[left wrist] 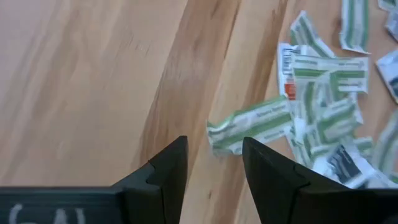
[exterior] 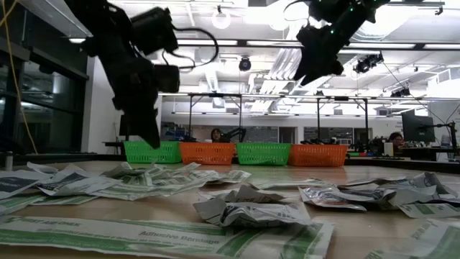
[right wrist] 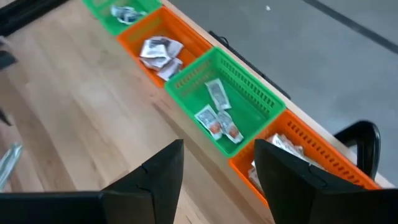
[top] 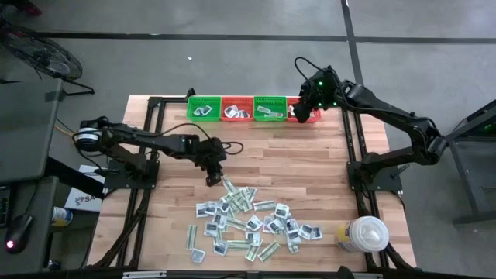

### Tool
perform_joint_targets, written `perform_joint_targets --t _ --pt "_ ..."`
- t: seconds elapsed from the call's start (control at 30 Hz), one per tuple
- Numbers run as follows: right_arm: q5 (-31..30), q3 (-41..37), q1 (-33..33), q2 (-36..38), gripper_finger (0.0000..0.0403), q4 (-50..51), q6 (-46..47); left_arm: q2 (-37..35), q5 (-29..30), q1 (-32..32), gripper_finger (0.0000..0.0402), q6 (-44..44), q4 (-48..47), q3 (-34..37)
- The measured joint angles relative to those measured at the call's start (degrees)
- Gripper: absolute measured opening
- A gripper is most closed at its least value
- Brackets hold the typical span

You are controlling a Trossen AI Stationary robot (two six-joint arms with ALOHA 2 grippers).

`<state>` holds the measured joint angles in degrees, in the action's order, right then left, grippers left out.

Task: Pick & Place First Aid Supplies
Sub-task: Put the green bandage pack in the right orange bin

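The left gripper (top: 211, 180), jaws parted and empty, hangs just above the first aid supplies (top: 252, 226) at lower centre. Lower it squarely over one pale-green strip (left wrist: 249, 123) (the pile's outermost) before closing.

The right gripper (top: 301, 113), also parted and empty, hovers over the baskets (top: 253, 108) at upper centre.

Two black jointed arms on black frame mounts. Left arm (top: 147, 143): silver-white ring at base joint, black cable looping near the wrist. Right arm (top: 387, 116): green indicator lights near the wrist, black cable arching over it. Both have matte black, angular, wedge-shaped fingers (left wrist: 168, 171). White scrawled marking on left wrist housing.
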<state>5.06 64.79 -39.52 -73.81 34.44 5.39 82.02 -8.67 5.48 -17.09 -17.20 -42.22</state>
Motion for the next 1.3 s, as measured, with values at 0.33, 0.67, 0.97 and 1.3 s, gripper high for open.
perform_joint_targets --t 0.33,0.67,0.97,1.3 --pt "4.73 0.0 2.21 0.87 0.0188 0.11 -4.2 5.99 -4.04 0.09 0.0152 -2.72 2.97 -0.02" --pt "5.23 0.0 4.02 0.84 0.0188 0.15 -5.46 9.19 -6.3 0.13 0.0152 -4.21 4.2 -0.04" --pt "5.85 0.0 4.83 0.84 0.0188 0.3 -5.9 9.71 -8.14 0.2 0.0152 -5.85 5.54 -0.04" --pt "6.06 0.0 4.82 0.84 0.0188 0.67 -7.18 9.88 -8.74 -1.83 0.0149 -9.04 6.95 0.02"
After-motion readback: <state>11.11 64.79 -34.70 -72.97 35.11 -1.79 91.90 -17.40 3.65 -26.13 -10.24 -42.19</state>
